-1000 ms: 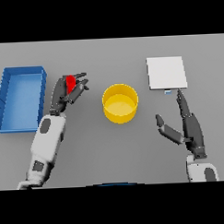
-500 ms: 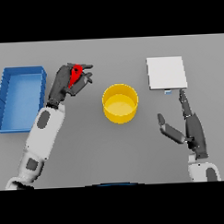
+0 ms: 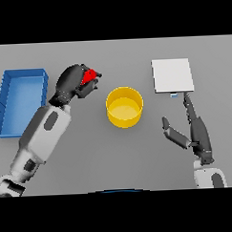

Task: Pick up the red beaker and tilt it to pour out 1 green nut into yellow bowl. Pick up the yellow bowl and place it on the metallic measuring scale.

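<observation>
The grey table lies before me, with a blue tray at its left edge and the square metal scale far right. The yellow bowl sits between them, apart from both. My left hand clenches the red beaker, tipped toward the bowl. My right hand rests near the scale, fingers straight, holding nothing.
</observation>
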### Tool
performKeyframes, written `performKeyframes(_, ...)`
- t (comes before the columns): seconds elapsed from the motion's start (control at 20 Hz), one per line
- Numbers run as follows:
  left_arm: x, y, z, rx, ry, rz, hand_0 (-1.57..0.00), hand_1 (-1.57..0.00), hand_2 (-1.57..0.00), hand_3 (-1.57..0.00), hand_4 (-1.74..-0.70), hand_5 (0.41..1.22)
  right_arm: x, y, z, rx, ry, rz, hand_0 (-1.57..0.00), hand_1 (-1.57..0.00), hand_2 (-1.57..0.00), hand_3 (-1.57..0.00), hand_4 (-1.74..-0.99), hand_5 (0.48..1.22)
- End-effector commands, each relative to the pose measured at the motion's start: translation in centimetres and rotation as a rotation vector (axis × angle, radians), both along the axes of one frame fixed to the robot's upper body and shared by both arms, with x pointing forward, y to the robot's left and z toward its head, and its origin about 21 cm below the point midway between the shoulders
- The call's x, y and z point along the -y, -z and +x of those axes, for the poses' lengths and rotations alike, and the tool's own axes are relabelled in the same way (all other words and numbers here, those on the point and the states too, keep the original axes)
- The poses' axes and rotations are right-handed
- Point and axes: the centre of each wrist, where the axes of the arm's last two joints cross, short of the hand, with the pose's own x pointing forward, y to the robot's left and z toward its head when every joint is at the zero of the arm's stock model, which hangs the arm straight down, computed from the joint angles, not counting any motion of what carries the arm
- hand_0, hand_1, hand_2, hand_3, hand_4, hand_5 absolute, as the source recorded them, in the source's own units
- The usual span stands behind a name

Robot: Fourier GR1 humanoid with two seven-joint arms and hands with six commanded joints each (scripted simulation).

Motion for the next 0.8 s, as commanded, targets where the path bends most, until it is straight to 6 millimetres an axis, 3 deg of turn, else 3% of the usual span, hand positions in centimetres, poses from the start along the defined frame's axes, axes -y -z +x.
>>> performKeyframes(0.0, 0.5, -0.3, 0.2, 0.012, 0.011, 0.074, -1.57, -1.57, -1.57, -1.57, -1.74, 1.133, -0.2, 0.2, -0.1, -0.002, -0.008, 0.008, 0.00, 0.00, 0.00, 0.00, -1.254, 0.687)
performKeyframes(0.35, 3.1, -1.4, 0.4, 0.121, 0.144, 0.522, -1.57, -1.57, -1.57, -1.57, -1.74, 1.190, -0.7, 0.1, -0.2, -0.005, -0.016, 0.017, 0.00, 0.00, 0.00, 0.00, -1.274, 0.704)
performKeyframes(0.45, 3.7, -2.0, 0.8, 0.149, 0.189, 0.623, -1.57, -1.57, -1.57, -1.57, -1.65, 1.201, -0.4, 0.0, -0.4, 0.000, -0.013, 0.023, 0.00, 0.00, 0.00, 0.00, -1.284, 0.705)
performKeyframes(0.5, 3.8, -2.6, 1.0, 0.164, 0.210, 0.674, -1.57, -1.57, -1.57, -1.57, -1.67, 1.205, -0.1, 0.2, -0.8, 0.002, -0.010, 0.027, 0.00, 0.00, 0.00, 0.00, -1.283, 0.702)
performKeyframes(0.7, 5.8, -3.7, 1.4, 0.179, 0.327, 0.876, -1.57, -1.57, -1.57, -1.28, -1.70, 1.215, -0.8, 0.6, -0.3, -0.001, 0.001, 0.059, 0.00, 0.00, 0.00, 0.00, -1.292, 0.678)
performKeyframes(0.75, 6.3, -3.5, 1.5, 0.184, 0.359, 0.920, -1.57, -1.57, -1.57, -1.34, -1.71, 1.216, -0.7, 0.5, -0.3, 0.004, 0.007, 0.071, 0.00, 0.00, 0.00, 0.00, -1.294, 0.672)
